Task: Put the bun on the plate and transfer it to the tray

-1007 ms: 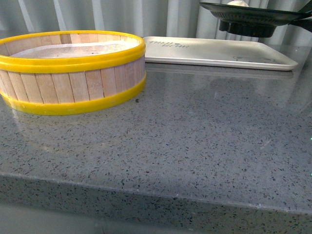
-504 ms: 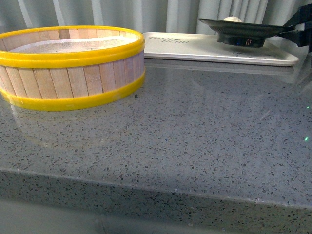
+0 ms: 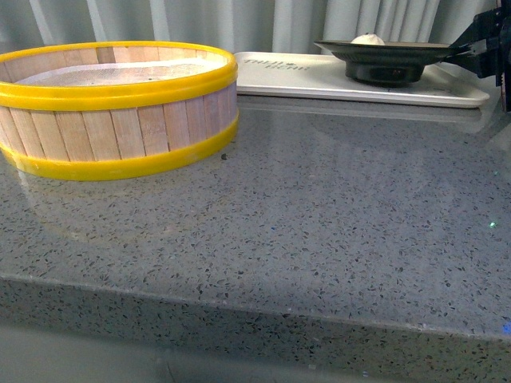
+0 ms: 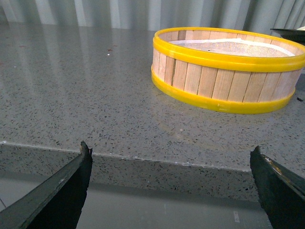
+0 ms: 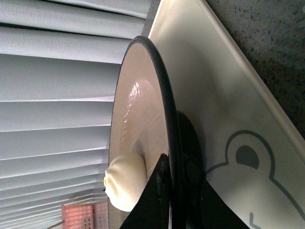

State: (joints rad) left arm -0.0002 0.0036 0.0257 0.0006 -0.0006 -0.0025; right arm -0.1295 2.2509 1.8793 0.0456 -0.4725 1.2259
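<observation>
**Plate with bun resting on tray, right claw on its rim**

While you scan the front view from the left, you meet first the steamer basket (image 3: 116, 108), a round wooden one with yellow bands, standing on the speckled grey countertop (image 3: 319, 231). Its inside shows a pale liner and nothing else that you can make out from this angle.

Right of the basket and behind it lies the tray (image 3: 295, 78), off-white, long, with faint dark lettering near its left end. It sits flat on the countertop, just beside the basket.

Further right, the plate (image 3: 383, 53) stands on the tray, its black foot touching the tray surface. The bun (image 3: 368, 39) lies in the plate; only its white top shows over the rim. The right wrist view confirms this: bun (image 5: 123, 181) against the tan inner face of the plate (image 5: 138, 124), and the tray (image 5: 214, 95) under it with a printed bear outline.

At the far right edge, the right gripper (image 3: 471, 49) meets the plate's rim. In the right wrist view you see its fingers (image 5: 155, 198) closed on the black rim, one on each face.

The left gripper (image 4: 171, 191) hangs off the counter's front edge, jaws spread wide, nothing between them.
</observation>
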